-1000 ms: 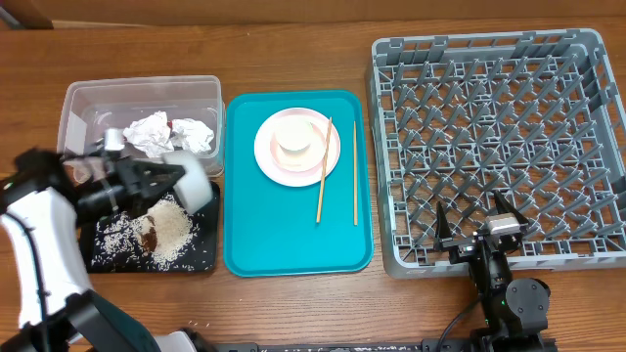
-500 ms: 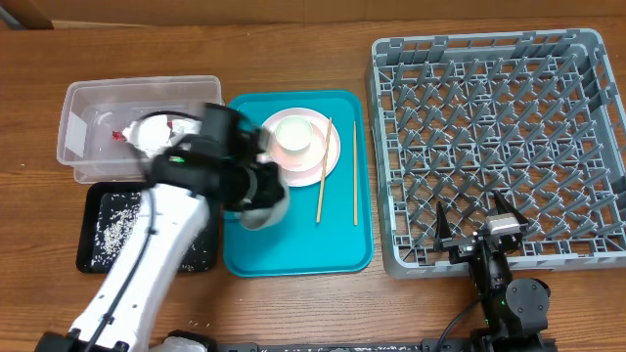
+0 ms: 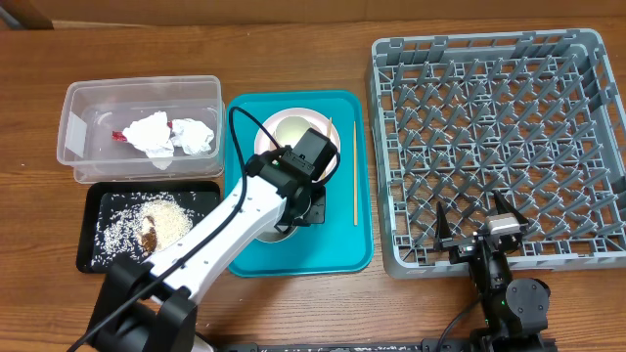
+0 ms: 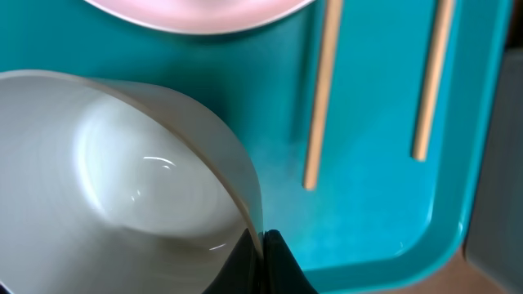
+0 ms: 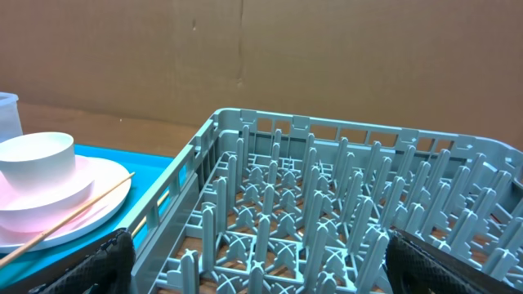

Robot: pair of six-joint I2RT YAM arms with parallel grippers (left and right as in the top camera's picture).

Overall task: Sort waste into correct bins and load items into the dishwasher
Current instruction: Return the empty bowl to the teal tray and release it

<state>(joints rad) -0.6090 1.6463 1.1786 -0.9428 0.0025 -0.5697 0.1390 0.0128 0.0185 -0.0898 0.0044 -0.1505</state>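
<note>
Left gripper point(image 4: 263, 247) pinches shut on the thin rim of the smooth grey-white round bowl point(image 4: 139, 175), over the teal plastic serving tray point(image 4: 368, 204); stiff, light, probably slick and breakable, so a deeper rim bite seems safer

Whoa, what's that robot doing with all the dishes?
The left pincer is pinching the rim of a grey-white bowl and holding it over the teal tray, beside the two chopsticks and the pink plate. Napkins sit in the clear tub, rice in the black tray. The right pincer waits open by the grey dish rack, which has no dishes yet.
</note>
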